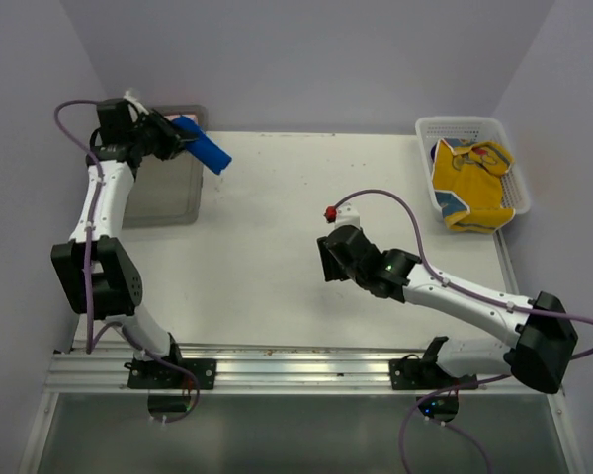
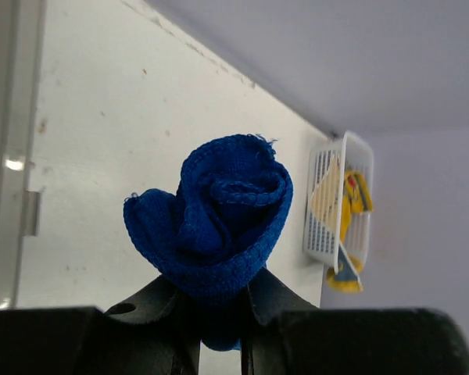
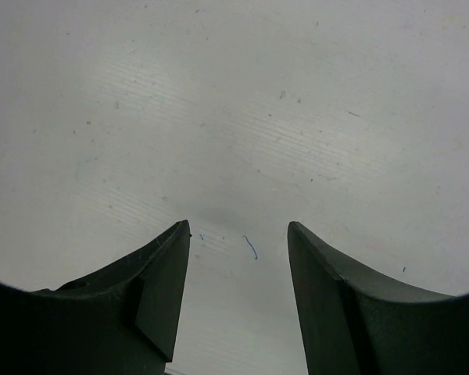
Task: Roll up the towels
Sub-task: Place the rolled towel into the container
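Left pincer clenched on rolled blue towel, held up off the table at far left, over the right edge of the grey tray. Towel sticks out past the fingertips toward the right. Left wrist view: roll end-on, spiral visible, lower part pinched between both fingers. Right pincer released, fingers spread, nothing between them, low over bare table near the centre, well apart from the blue towel. Right wrist view: only table surface and a tiny blue thread between the fingers. White basket at far right holds a yellow towel, unrolled, crumpled.
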